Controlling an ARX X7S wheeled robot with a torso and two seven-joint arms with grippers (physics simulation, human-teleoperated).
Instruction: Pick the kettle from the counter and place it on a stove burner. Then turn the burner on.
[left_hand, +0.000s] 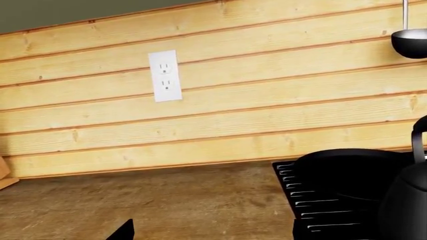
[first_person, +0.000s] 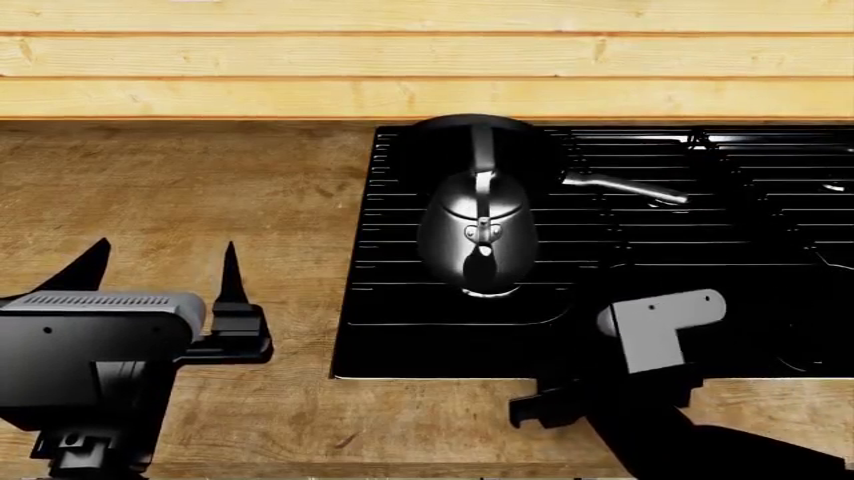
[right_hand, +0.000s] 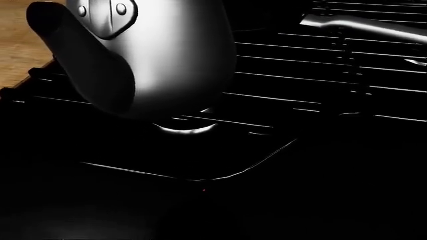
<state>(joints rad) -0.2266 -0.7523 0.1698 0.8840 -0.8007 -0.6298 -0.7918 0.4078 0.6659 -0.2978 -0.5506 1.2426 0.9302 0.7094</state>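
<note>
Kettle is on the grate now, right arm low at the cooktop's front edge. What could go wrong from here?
1. The kettle stands close in front of the frying pan; a nudge could push it into the pan.
2. The right wrist view is nearly black, so finding the burner control by it could be hard.
3. The right gripper sits low near the kettle's spout; a swing could clip it.

Shiny grey kettle; black cooktop; brown wood-grain counter.

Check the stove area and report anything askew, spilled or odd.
Nothing stands out. The kettle sits upright on the cooktop grates, in front of the frying pan; no spill shows.
</note>
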